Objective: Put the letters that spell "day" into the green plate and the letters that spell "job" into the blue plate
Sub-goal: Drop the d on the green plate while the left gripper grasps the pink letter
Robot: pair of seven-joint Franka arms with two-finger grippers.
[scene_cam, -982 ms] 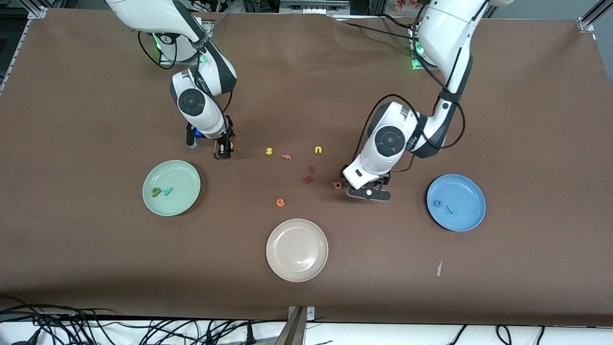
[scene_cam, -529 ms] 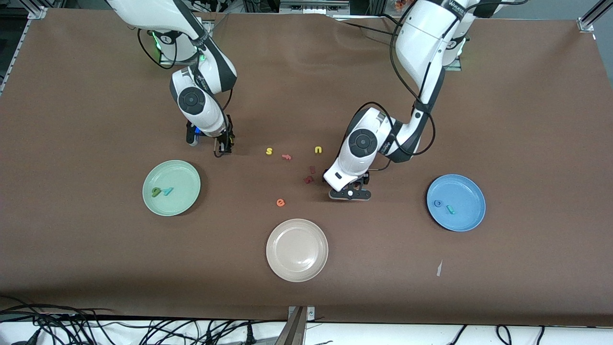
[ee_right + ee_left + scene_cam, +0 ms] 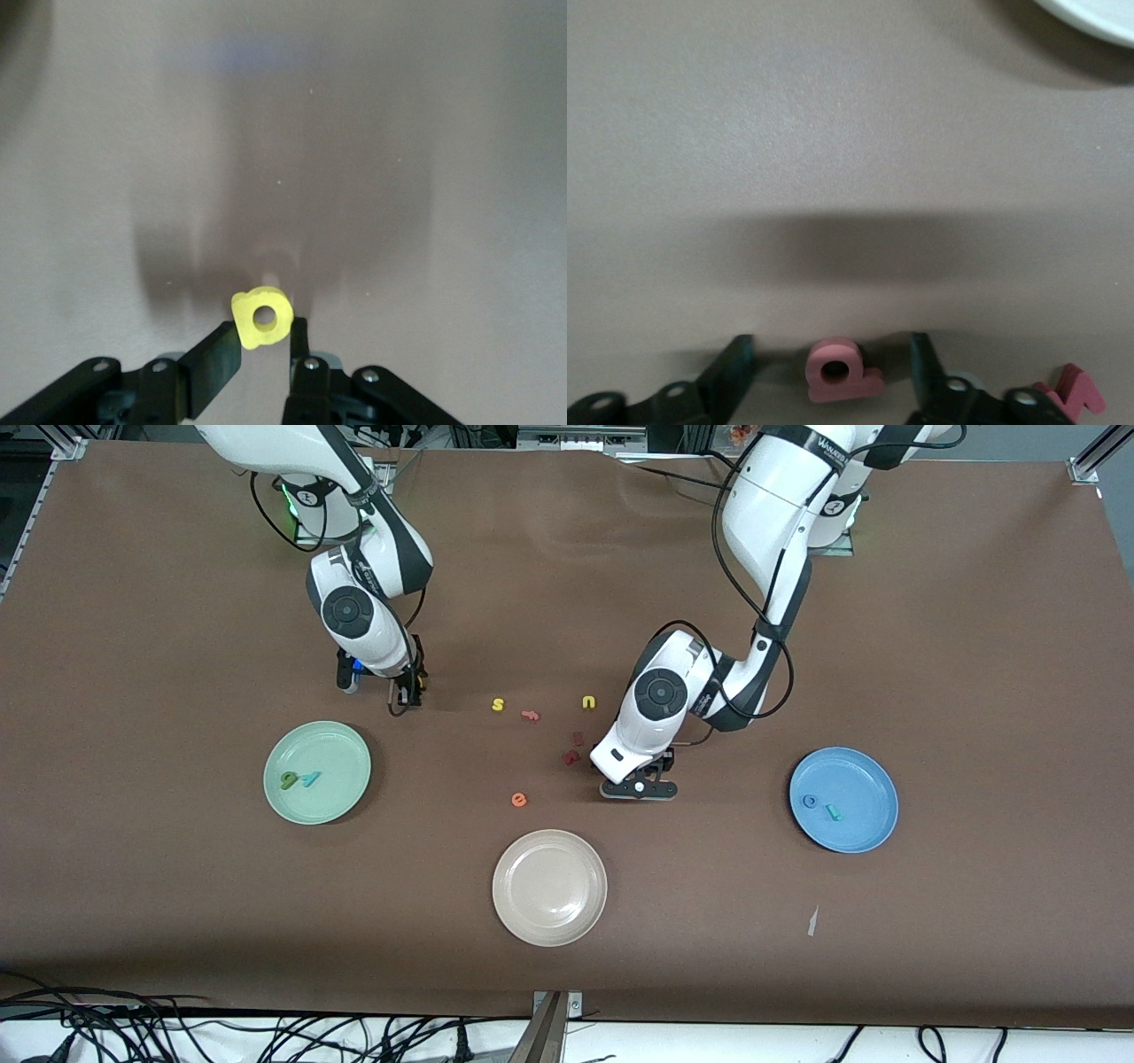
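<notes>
**Closing in on the last two letters**

Counting what lies in the plates, four of six letters look placed. The green plate (image 3: 316,772) holds a dark green letter (image 3: 289,780) and a teal "y" (image 3: 309,779); the blue plate (image 3: 843,800) holds a blue "o" (image 3: 810,801) and a teal "j" (image 3: 832,811).

The right gripper (image 3: 264,352) is clamped on the yellow letter (image 3: 262,320), over bare table just up from the green plate, toward the robots' bases. That letter has yet to reach the plate.

The left gripper (image 3: 831,372), well apart from the blue plate toward the right arm's end, has its fingers (image 3: 731,372) spread either side of the salmon "b" (image 3: 840,370), not yet touching it. The "b" lies on the table; gripping and carrying it remain.

Spare letters nearby, the "s" (image 3: 498,705), "u" (image 3: 589,702) and "e" (image 3: 519,800), and the beige plate (image 3: 549,887), should stay untouched.
</notes>
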